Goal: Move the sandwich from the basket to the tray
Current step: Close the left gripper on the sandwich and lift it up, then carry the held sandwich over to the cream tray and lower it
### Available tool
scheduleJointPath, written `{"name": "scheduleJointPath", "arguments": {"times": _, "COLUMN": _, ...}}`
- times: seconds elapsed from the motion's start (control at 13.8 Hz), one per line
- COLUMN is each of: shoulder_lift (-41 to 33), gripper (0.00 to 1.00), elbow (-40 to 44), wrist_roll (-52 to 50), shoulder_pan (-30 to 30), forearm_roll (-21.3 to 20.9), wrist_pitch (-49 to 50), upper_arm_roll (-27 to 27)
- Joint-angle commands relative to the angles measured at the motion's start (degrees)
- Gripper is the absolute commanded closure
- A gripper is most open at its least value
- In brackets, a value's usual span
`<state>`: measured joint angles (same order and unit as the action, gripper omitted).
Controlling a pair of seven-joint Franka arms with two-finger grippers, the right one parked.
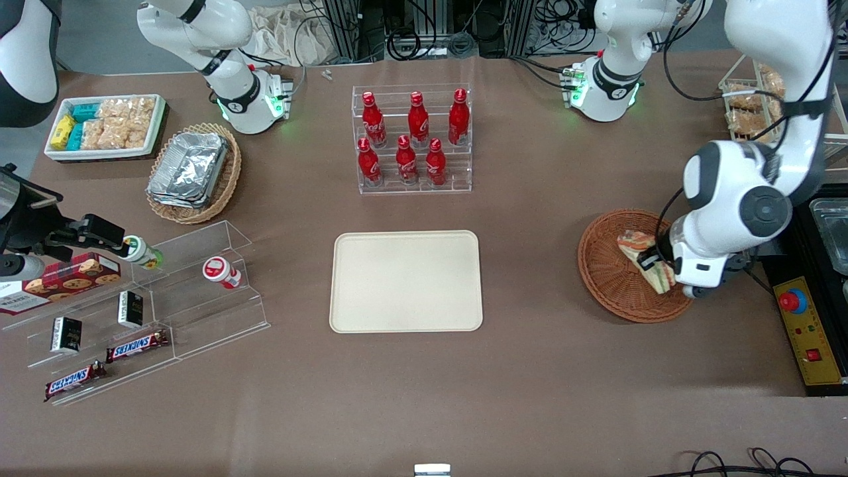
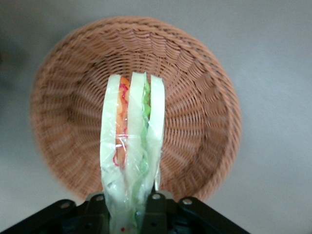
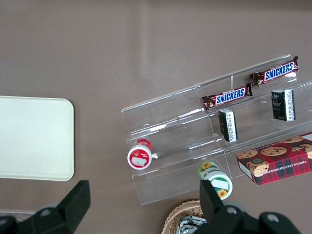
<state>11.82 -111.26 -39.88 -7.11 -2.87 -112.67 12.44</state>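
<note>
My left gripper (image 1: 661,260) is shut on the sandwich (image 1: 644,260), a wrapped triangular wedge with pale bread and green and orange filling. It holds the sandwich above the reddish-brown wicker basket (image 1: 606,271) at the working arm's end of the table. In the left wrist view the sandwich (image 2: 131,146) stands on edge between the fingers (image 2: 156,207), lifted over the basket (image 2: 204,117), which holds nothing else. The cream-beige tray (image 1: 405,280) lies bare at the table's middle; its corner also shows in the right wrist view (image 3: 34,139).
A clear rack of red bottles (image 1: 412,139) stands farther from the front camera than the tray. A tan basket with foil containers (image 1: 193,169), a white snack tray (image 1: 106,124) and clear shelves with snacks (image 1: 142,301) lie toward the parked arm's end. A control box (image 1: 809,331) sits beside the basket.
</note>
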Motion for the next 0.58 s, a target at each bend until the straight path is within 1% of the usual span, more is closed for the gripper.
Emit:
{"name": "scheduleJointPath", "arguments": {"times": 0.0, "shoulder_lift": 0.13, "gripper": 1.0, "elbow": 13.21, "wrist_roll": -0.29, "shoulder_pan": -0.18, "forearm_roll": -0.03, "wrist_pitch": 15.24, "upper_arm_roll": 1.8}}
{"name": "scheduleJointPath", "arguments": {"times": 0.15, "shoulder_lift": 0.13, "gripper": 1.0, "elbow": 22.27, "wrist_roll": 5.83, "shoulder_pan": -0.1, "forearm_roll": 0.75, "wrist_pitch": 23.69, "upper_arm_roll": 2.94}}
{"name": "scheduleJointPath", "arguments": {"times": 0.22, "shoulder_lift": 0.13, "gripper": 1.0, "elbow": 25.71, "wrist_roll": 8.74, "shoulder_pan": -0.01, "forearm_roll": 1.02, "wrist_pitch": 27.12, "upper_arm_roll": 3.47}}
{"name": "scheduleJointPath", "arguments": {"times": 0.29, "shoulder_lift": 0.13, "gripper": 1.0, "elbow": 28.26, "wrist_roll": 10.25, "shoulder_pan": -0.1, "forearm_roll": 1.81, "wrist_pitch": 29.24, "upper_arm_roll": 5.13}}
{"name": "scheduleJointPath", "arguments": {"times": 0.36, "shoulder_lift": 0.13, "gripper": 1.0, "elbow": 29.77, "wrist_roll": 10.35, "shoulder_pan": -0.1, "forearm_roll": 3.38, "wrist_pitch": 29.52, "upper_arm_roll": 7.32}}
{"name": "scheduleJointPath", "arguments": {"times": 0.44, "shoulder_lift": 0.39, "gripper": 1.0, "elbow": 30.22, "wrist_roll": 10.44, "shoulder_pan": 0.17, "forearm_roll": 3.83, "wrist_pitch": 29.53, "upper_arm_roll": 9.69}}
{"name": "scheduleJointPath", "arguments": {"times": 0.51, "shoulder_lift": 0.74, "gripper": 1.0, "elbow": 30.31, "wrist_roll": 10.61, "shoulder_pan": 0.17, "forearm_roll": 3.92, "wrist_pitch": 29.44, "upper_arm_roll": 13.19}}
